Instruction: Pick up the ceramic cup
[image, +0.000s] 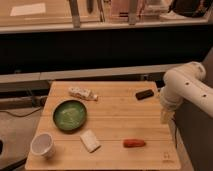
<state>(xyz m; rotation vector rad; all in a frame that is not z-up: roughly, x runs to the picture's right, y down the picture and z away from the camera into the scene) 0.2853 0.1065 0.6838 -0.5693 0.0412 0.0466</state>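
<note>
Between my hand (165, 118) at the right edge of the bench (120, 112), grip impossible to tell, and the white, dark-hollowed ceramic cup (42, 145) upright front-left lie a green dish (70, 115) and a white block (90, 141).

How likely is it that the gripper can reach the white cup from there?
Probably, with a long reach: the gripper hangs at the table's right edge, the ceramic cup stands alone near the left corner, open above.
</note>
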